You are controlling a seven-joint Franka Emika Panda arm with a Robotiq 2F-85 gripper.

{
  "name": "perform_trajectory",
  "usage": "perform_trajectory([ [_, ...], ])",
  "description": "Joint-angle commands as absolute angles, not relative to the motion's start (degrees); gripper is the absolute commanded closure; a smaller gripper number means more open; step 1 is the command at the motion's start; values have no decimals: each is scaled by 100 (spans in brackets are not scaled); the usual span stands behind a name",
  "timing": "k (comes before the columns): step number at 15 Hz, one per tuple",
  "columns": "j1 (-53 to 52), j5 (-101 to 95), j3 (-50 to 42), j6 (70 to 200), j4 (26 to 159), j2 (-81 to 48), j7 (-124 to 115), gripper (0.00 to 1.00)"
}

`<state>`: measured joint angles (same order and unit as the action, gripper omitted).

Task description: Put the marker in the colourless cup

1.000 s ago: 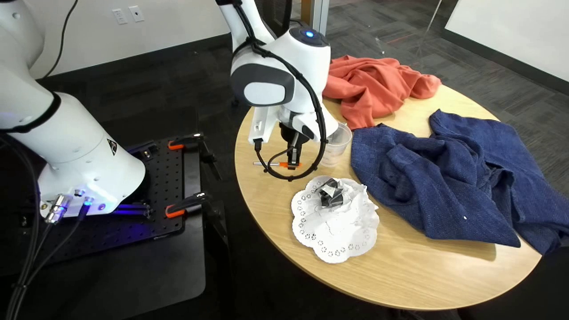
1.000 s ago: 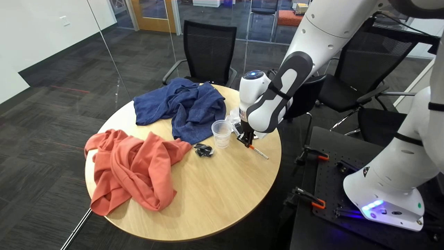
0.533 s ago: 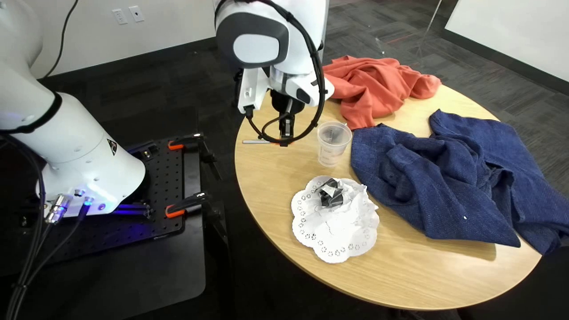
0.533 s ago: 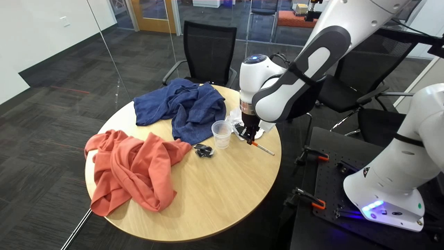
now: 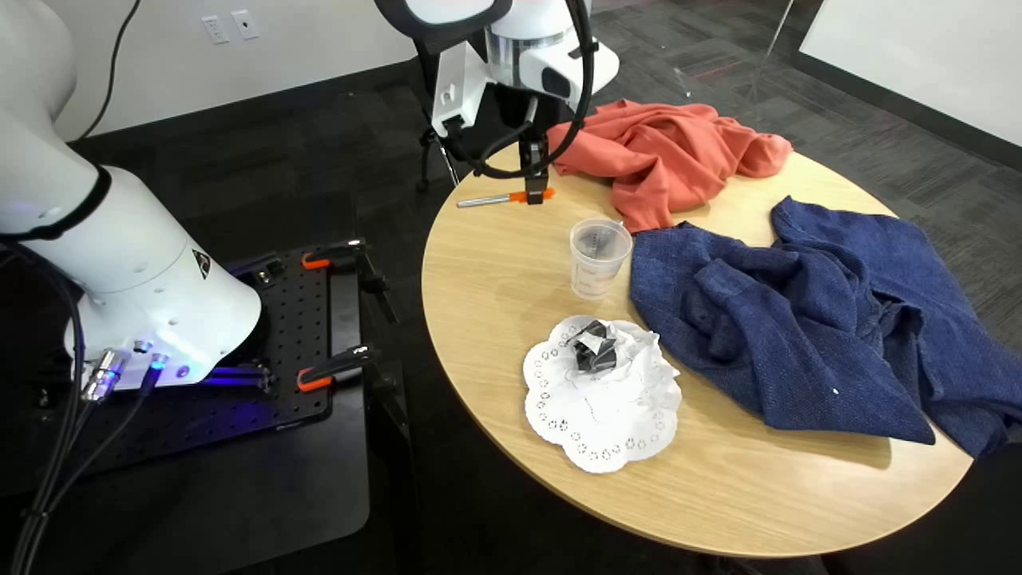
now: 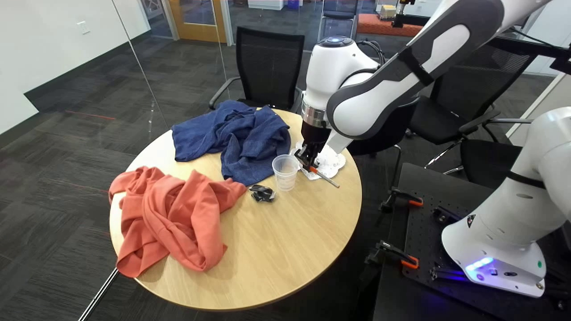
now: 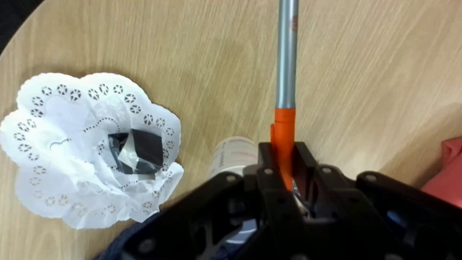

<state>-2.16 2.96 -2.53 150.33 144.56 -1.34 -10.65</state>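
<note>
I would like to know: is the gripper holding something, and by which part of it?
Yes. The gripper holds the marker by its orange end; the grey end sticks out free.

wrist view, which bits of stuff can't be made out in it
In the wrist view:
Marker: its silver end runs off the top edge.
Cup: mostly hidden by the gripper; the print is too small and blurred to read.
Red cloth: cut off by the right edge.
Blue cloth: mostly behind the gripper and past the bottom edge.
</note>
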Motion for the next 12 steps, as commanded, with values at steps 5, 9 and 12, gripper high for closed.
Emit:
perform_trajectory([
  [5, -224, 148, 19, 14395, 13694, -69, -1552, 96],
  [9, -251, 32, 130, 13781, 13166, -196, -1647, 96],
  [12, -271, -37, 192, 13302, 12848, -267, -1430, 96],
])
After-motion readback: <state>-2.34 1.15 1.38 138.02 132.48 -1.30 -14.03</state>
